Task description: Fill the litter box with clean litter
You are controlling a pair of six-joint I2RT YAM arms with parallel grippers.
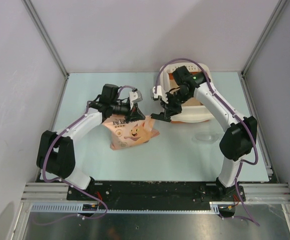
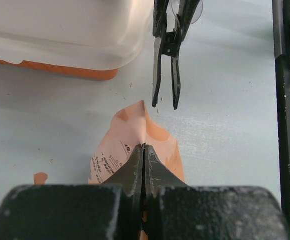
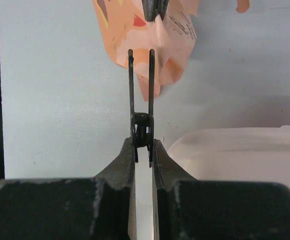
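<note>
Aluminium rails (image 1: 44,191), pale-green tabletop (image 1: 185,155), litter box (image 1: 197,117), grey walls (image 1: 14,75)

The pale table (image 1: 185,155) bears the litter box (image 1: 196,116) and the peach litter bag (image 1: 132,134)

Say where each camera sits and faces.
Top external: above and behind the robot, looking down on the table; left arm and right arm show whole.
Left wrist: looks along the shut left claw, pinching the litter bag, toward the litter box.
Right wrist: looks along the right claw, shut on a black clip, toward the bag.
Shared: both wrist views show bag, clip, box.
</note>
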